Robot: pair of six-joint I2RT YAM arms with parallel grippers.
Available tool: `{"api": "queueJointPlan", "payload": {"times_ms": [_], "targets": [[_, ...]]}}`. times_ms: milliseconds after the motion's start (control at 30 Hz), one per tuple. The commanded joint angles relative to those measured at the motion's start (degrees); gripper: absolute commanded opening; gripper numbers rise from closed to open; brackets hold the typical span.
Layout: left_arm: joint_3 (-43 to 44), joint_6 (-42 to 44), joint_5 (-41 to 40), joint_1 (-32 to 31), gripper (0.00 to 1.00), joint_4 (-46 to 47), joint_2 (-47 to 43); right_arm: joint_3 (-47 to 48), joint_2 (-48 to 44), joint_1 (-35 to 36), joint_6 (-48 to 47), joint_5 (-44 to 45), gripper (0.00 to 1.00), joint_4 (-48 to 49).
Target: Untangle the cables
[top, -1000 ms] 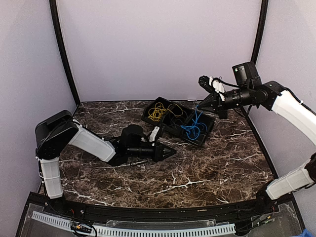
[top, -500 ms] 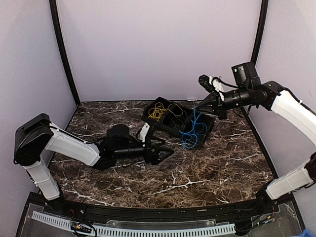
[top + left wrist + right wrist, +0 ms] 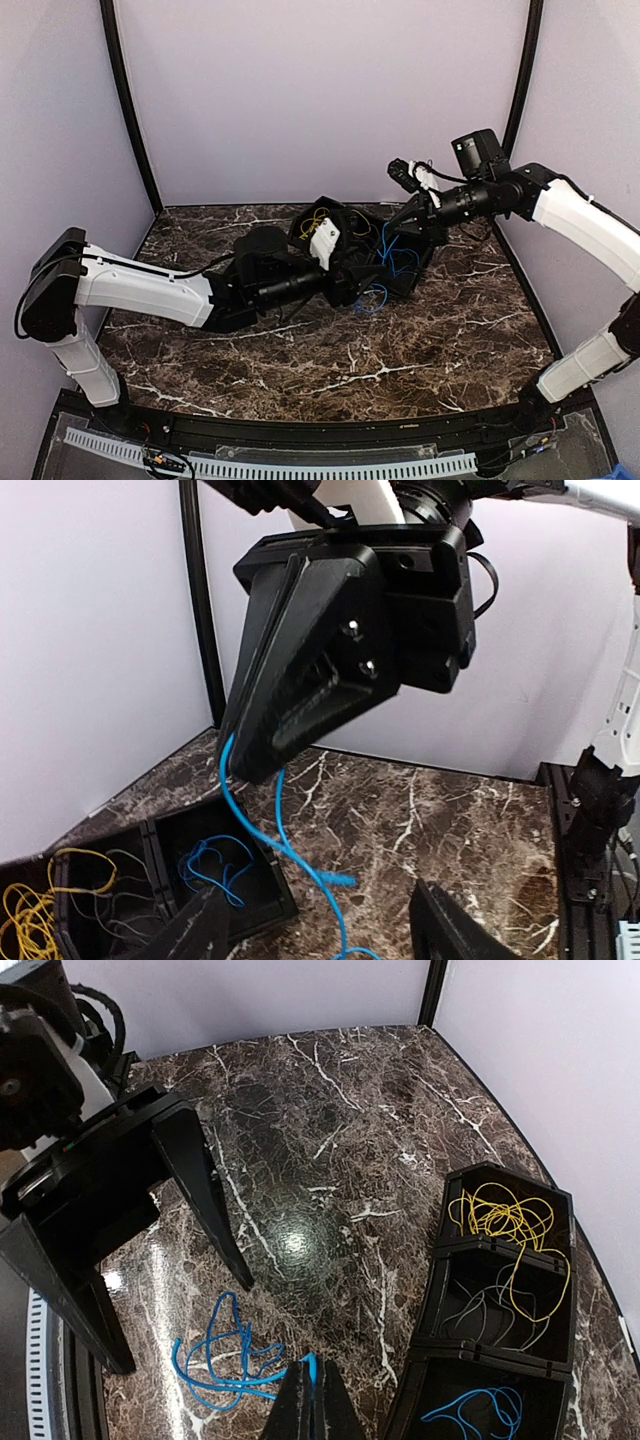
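Note:
My right gripper [image 3: 314,1392] is shut on the blue cable [image 3: 225,1365] and holds one end up. The rest trails down in loose loops in the air. In the top view this gripper [image 3: 402,217] hangs over the tray's right end, the blue cable [image 3: 378,292] below it. My left gripper [image 3: 320,895] is open, well above the table. The hanging blue strand [image 3: 300,865] passes between its fingers without touching them. The yellow cable [image 3: 505,1218] lies coiled in the tray's far compartment. More blue wire [image 3: 480,1405] rests in the near compartment.
Thin grey wires [image 3: 490,1310] lie in the tray's middle compartment. The left arm [image 3: 150,290] stretches across the marble table [image 3: 420,350] to the tray and hides part of it. Black frame posts [image 3: 125,110] and lilac walls close the back and sides.
The left arm has reached right up to the tray and its jaws have opened. The right gripper has barely moved, still holding the blue cable up.

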Motion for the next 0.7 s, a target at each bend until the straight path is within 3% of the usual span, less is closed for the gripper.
{"api": "queueJointPlan", "payload": {"times_ms": [0,167,300,667], "targets": [[8.83,5.83,-2.01,-0.58,0.62,-15.69,2.71,3.02,-0.31,0.65,0.42,-0.19,0.00,-0.10],[11.96,6.37,2.00,-0.62,0.48,-18.19,5.43,3.04,-0.82,0.94,0.68,-0.47,0.00,-0.28],[12.60,6.13,3.13,-0.61,0.42,-15.80,7.29,3.50,-0.81,1.09,0.70,-0.96,0.00,-0.94],[10.86,5.58,3.85,-0.56,0.11,-5.36,13.58,6.95,-1.70,1.34,1.03,-4.36,0.00,-3.89]]}}
